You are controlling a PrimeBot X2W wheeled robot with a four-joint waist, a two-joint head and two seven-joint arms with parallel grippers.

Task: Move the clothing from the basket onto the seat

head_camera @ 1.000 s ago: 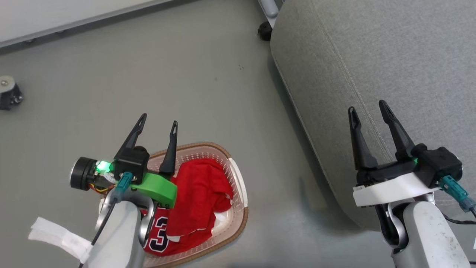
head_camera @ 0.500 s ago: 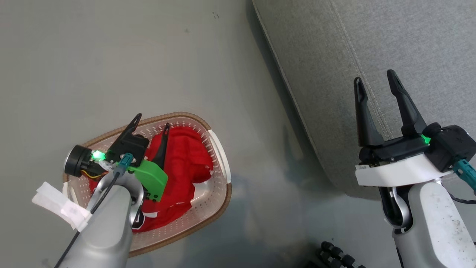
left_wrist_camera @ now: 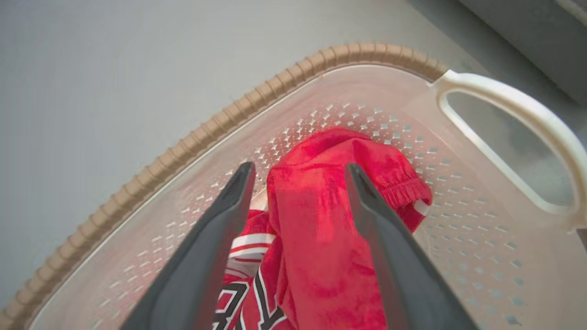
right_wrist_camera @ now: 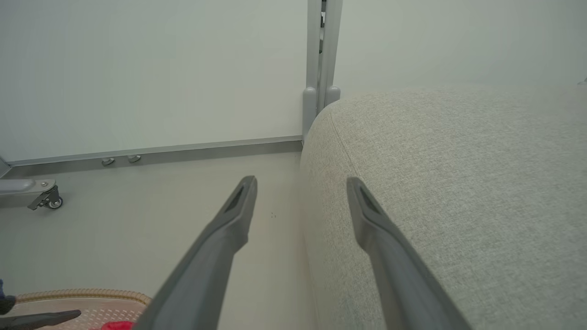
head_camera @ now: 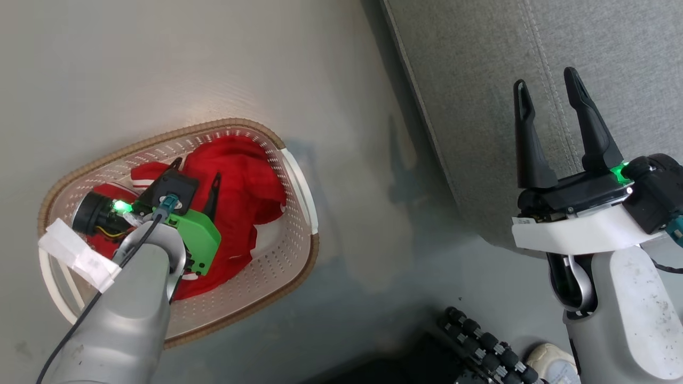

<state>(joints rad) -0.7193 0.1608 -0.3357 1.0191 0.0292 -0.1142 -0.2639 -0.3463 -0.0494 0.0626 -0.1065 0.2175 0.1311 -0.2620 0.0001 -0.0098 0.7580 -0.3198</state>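
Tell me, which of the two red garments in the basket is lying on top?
The plain red shorts with the gathered elastic edge. They drape over the jersey, whose black, white-edged lettering peeks out underneath, between the open fingers of the left gripper.

Two grippers (head_camera: 197, 167) (head_camera: 546, 76), two red garments (left_wrist_camera: 321, 220) (left_wrist_camera: 247, 293), one basket (head_camera: 277, 256), one seat (head_camera: 480, 106).
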